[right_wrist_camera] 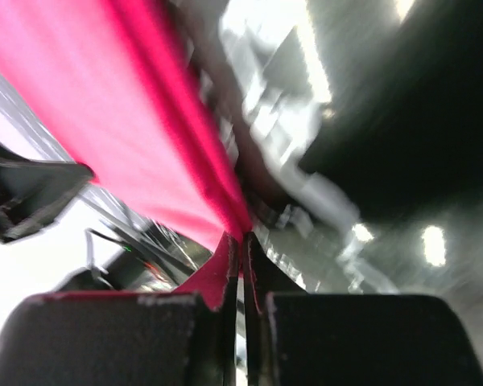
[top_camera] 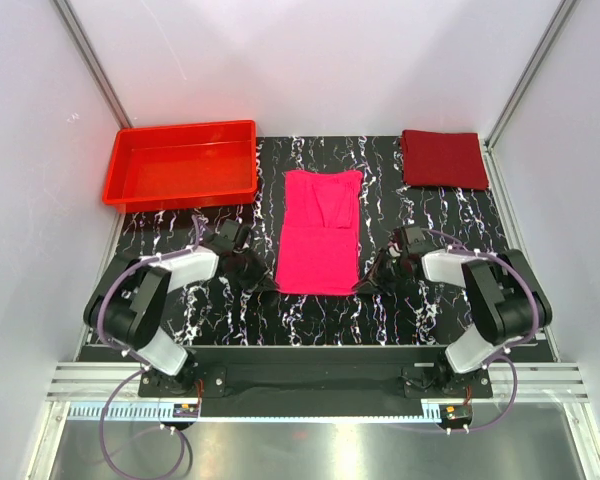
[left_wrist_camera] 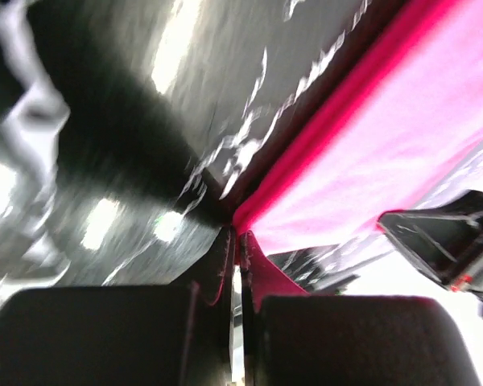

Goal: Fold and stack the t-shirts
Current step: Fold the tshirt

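Note:
A magenta-pink t-shirt [top_camera: 321, 232], folded into a long narrow strip, lies in the middle of the table. My left gripper [top_camera: 271, 284] is shut on its near left corner, and in the left wrist view the pink cloth [left_wrist_camera: 402, 121] runs away from the closed left gripper [left_wrist_camera: 239, 239]. On the other side my right gripper [top_camera: 365, 283] is shut on the near right corner; the right wrist view has the cloth [right_wrist_camera: 105, 112] pinched in that gripper [right_wrist_camera: 243, 239]. A dark maroon t-shirt [top_camera: 443, 159] lies folded at the far right.
A bright red plastic tray [top_camera: 180, 163] stands at the far left of the black marbled tabletop [top_camera: 410, 330]. White walls and metal frame posts close in the left, right and back sides.

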Controlling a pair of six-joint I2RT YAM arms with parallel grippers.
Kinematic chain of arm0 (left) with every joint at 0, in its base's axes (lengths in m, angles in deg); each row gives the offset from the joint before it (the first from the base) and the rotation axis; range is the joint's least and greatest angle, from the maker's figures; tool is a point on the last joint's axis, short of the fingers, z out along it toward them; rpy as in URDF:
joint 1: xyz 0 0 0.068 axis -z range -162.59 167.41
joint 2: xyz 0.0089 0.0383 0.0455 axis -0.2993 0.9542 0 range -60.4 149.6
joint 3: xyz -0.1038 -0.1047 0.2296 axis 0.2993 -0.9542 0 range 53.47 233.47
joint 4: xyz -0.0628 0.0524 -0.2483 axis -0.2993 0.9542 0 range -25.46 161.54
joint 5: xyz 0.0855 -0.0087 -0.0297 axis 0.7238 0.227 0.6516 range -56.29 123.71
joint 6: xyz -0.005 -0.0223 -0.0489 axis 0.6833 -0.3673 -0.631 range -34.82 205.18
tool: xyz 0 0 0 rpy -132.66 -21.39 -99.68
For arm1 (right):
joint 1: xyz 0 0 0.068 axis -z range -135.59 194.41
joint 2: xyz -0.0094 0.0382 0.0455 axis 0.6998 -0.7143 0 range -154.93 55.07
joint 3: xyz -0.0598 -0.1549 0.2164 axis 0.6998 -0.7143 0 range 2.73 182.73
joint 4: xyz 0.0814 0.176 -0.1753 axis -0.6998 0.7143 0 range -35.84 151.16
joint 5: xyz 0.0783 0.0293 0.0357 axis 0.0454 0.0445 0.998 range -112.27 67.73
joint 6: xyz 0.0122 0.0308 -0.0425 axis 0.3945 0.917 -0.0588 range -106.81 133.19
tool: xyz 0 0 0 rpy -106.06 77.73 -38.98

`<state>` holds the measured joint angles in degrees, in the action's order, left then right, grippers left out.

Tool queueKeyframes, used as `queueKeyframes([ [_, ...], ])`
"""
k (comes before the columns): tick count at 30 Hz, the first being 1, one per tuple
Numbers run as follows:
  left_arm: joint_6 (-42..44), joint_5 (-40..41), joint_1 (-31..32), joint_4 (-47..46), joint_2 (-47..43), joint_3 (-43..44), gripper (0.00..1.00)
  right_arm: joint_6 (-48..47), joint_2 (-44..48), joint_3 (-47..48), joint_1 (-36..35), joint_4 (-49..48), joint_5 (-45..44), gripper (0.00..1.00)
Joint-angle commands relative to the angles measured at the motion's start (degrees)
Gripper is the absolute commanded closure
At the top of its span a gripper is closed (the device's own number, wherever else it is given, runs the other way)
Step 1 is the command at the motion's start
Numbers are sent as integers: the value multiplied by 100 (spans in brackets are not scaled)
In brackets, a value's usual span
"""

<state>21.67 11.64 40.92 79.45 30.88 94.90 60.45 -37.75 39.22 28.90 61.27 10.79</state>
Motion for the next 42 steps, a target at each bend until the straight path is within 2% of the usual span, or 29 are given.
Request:
queueKeyframes([
  [1, 655, 563, 154, 749, -942, -231, 100, -350, 676, -89, -408, 773, -616, 100],
  [7, 463, 563, 654, 1180, -2191, -820, 100, 186, 1958, -713, -936, 958, -441, 100],
  [11, -134, 378, 962, 1311, -2975, -1417, 100, 616, 2688, -1099, -1349, 1107, -344, 100],
  [18, -592, 528, 1218, 2287, -4608, -1533, 100, 1451, 4279, -1399, -2008, 2003, -379, 100],
  [21, -716, 475, 1235, 2498, -4821, -1480, 100, 1697, 4807, -1627, -2035, 2215, -256, 100],
  [25, -655, 466, 1235, 2691, -4577, -1024, 100, 1514, 4861, -1268, -2061, 2768, -317, 100],
  [29, -418, 615, 1226, 2850, -4023, -85, 100, 1522, 4650, -645, -2044, 2804, -405, 100],
  [34, -234, 546, 1025, 2850, -3408, 523, 100, 1373, 4150, -108, -1869, 2839, -327, 100],
  [42, 408, 98, 103, 2806, -2494, 1420, 100, 609, 3315, 683, -649, 2910, 586, 100],
])
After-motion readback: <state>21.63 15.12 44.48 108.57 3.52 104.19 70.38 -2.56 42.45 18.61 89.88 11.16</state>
